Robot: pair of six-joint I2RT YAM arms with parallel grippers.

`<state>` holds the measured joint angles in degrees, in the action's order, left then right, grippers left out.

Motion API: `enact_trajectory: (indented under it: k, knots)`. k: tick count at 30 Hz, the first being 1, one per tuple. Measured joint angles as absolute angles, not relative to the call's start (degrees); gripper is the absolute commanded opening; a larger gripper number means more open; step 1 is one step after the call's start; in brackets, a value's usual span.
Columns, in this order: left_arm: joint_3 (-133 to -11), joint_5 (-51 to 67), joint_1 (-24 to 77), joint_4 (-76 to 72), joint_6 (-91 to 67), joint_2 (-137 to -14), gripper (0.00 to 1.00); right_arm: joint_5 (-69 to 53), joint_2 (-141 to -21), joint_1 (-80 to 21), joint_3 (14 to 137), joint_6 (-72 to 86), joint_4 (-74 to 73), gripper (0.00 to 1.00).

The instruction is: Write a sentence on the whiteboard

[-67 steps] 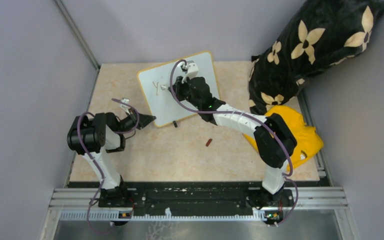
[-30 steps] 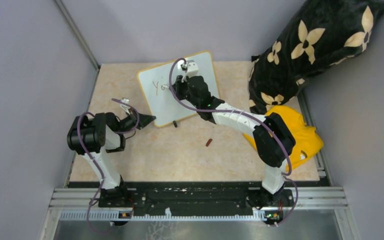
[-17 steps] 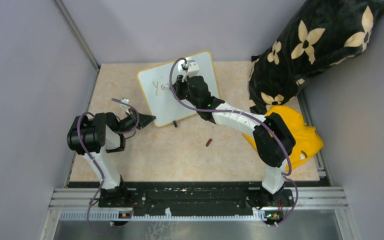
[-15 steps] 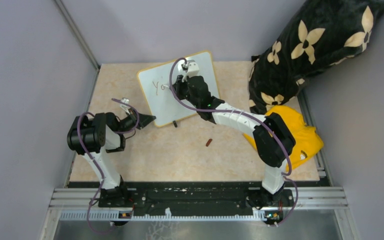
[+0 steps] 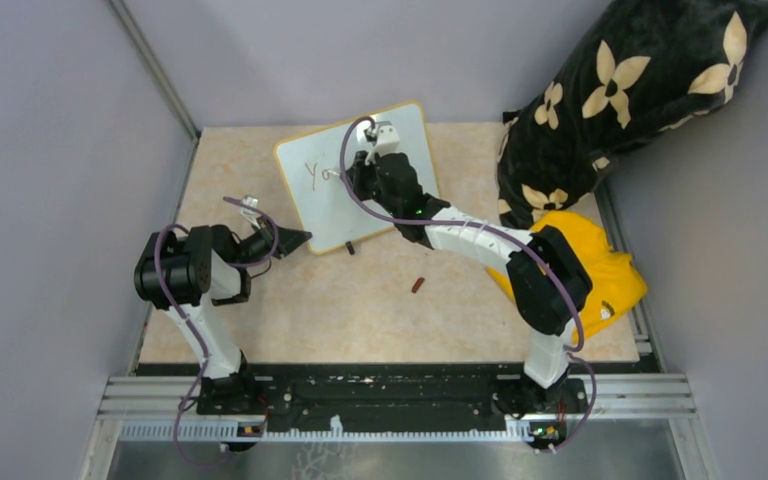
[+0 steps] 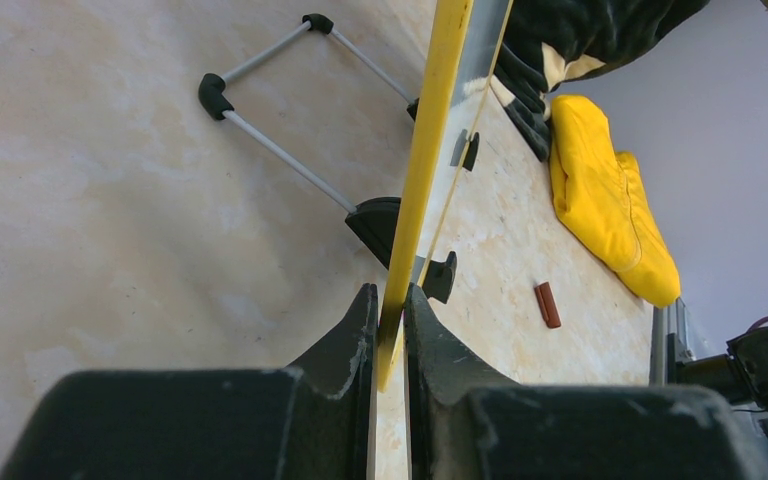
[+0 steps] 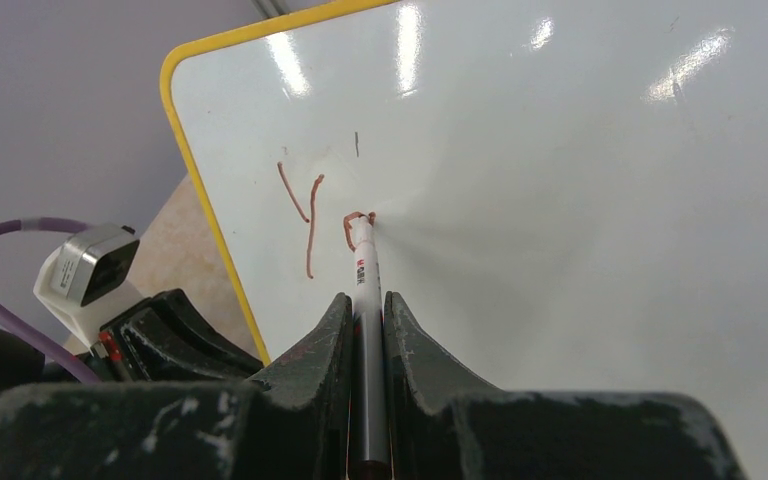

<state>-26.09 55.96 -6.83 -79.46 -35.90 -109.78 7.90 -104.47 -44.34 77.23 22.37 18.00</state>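
1. The whiteboard (image 5: 308, 208) sat at the far middle of the tabletop (image 5: 360, 320), turned askew to its edges.
2. Of the sentence (image 7: 310, 212), only a reddish-brown "y" and a small part-drawn loop just beside it showed, near the board's upper left corner.
3. A marker (image 7: 362, 265) touched its tip to that loop.
4. The right end effector (image 7: 364, 305) was closed on the marker, with the barrel pinched between both fingers, and reached over the board.
5. The left end effector (image 6: 390, 305) was clamped on the board's yellow frame at its near-left corner, one finger on each face.
6. In the left wrist view, a wire stand (image 6: 280, 153) with black feet rested on the tabletop beside the board's edge.
7. A small reddish-brown piece (image 5: 418, 285) lay on the tabletop, nearer the arm bases and apart from the board.
8. A yellow cloth (image 5: 615, 285) lay at the right edge, with a black flowered cushion (image 5: 640, 80) behind it.
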Motion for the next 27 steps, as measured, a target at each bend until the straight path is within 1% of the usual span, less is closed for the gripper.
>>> enact_trajectory:
  k: [6,13,27]
  knots:
    - [-26.09,55.96,-6.83,-79.44,-35.90,-109.78,0.00,7.86,-104.20,-44.34,76.86,22.37,18.26,0.00]
    - [-26.09,56.05,-6.79,-79.31,-35.90,-109.78,0.00,7.88,-102.15,-43.72,73.47,22.39,19.27,0.00]
    - [-26.09,56.10,-6.76,-79.29,-35.90,-109.75,0.00,7.88,-99.98,-43.42,73.41,22.11,20.97,0.00]
